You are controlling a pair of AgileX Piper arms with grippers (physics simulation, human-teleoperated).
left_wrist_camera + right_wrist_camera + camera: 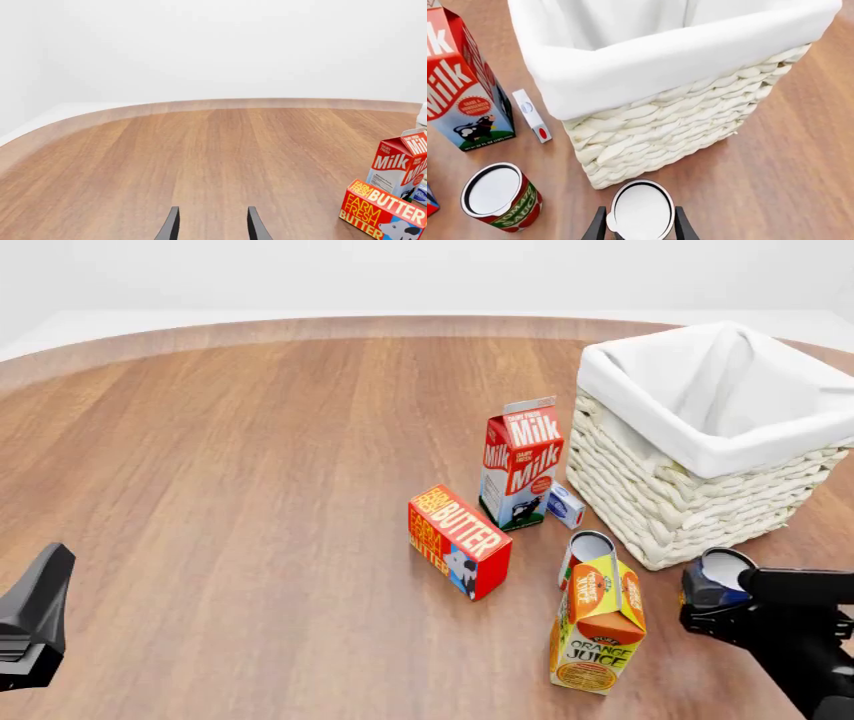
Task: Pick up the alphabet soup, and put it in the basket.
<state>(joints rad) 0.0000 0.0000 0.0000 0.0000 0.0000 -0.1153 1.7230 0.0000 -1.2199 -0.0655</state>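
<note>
The alphabet soup [640, 211], a can with a pale flat top, sits between the fingers of my right gripper [639, 222], which touch its sides. In the front view the can [722, 571] shows a blue label at the tip of the right gripper [714, 597], just in front of the basket's near corner. The basket [667, 502] is large, whitish woven wicker with a white cloth liner, at the right; it takes up the upper middle of the right wrist view [680, 120]. My left gripper [212, 226] is open and empty over bare table; its arm shows at the front view's left edge [34, 625].
A milk carton [523, 462], a butter box [458, 540], an orange juice carton [597, 625], a red-labelled can [585, 552] and a small white box [565, 505] stand left of the basket. The red-labelled can [499, 196] is close beside the held can.
</note>
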